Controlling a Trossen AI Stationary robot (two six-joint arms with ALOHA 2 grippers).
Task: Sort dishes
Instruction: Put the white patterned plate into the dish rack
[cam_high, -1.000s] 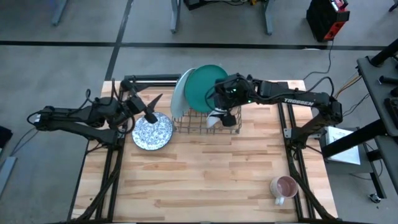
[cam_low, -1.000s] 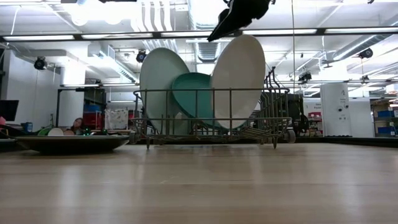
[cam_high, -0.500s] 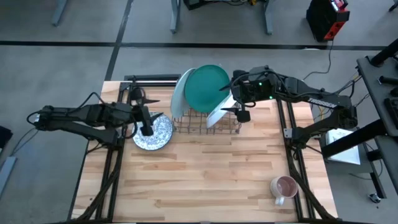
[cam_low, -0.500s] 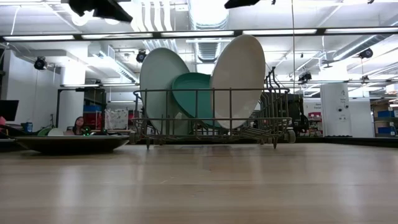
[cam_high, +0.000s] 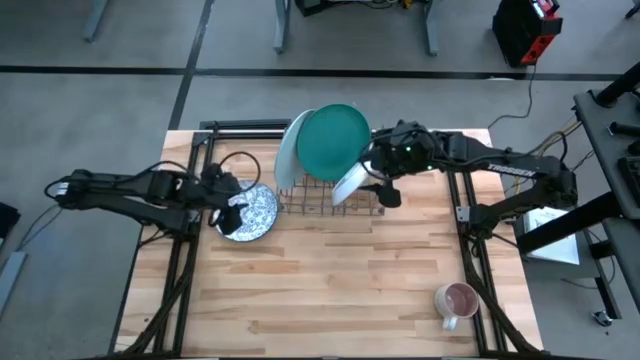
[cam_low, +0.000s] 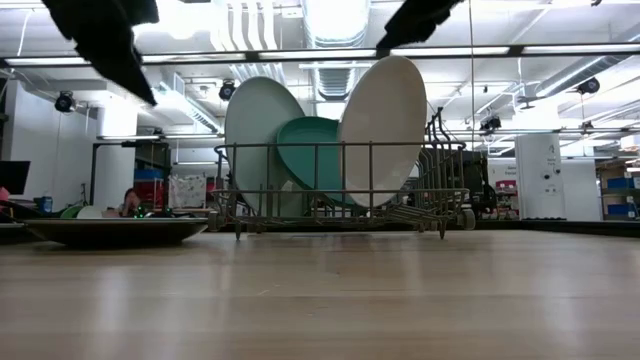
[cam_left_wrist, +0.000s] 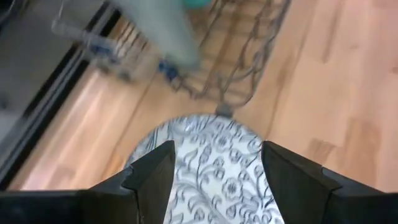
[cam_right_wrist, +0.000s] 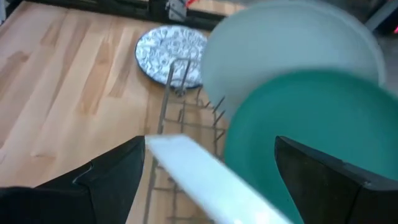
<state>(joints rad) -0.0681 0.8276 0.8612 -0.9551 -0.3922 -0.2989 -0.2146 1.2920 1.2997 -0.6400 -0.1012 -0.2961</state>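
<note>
L pincer (cam_high: 232, 203) dropped over speckled dish (cam_high: 252, 212), prongs apart; R pincer (cam_high: 385, 185) by white plate (cam_high: 347, 184), apart.

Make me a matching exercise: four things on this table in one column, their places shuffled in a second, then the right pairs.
1. round blue-and-white patterned dish
2. large white plate
3. pink mug
4. large dark teal-green plate

A. standing at the metal wire rack's right end in the low view
B. flat on the wood beside the rack
C. standing between two paler plates
D. alone near the table's front right corner

Pairs: 1-B, 2-A, 3-D, 4-C
</note>
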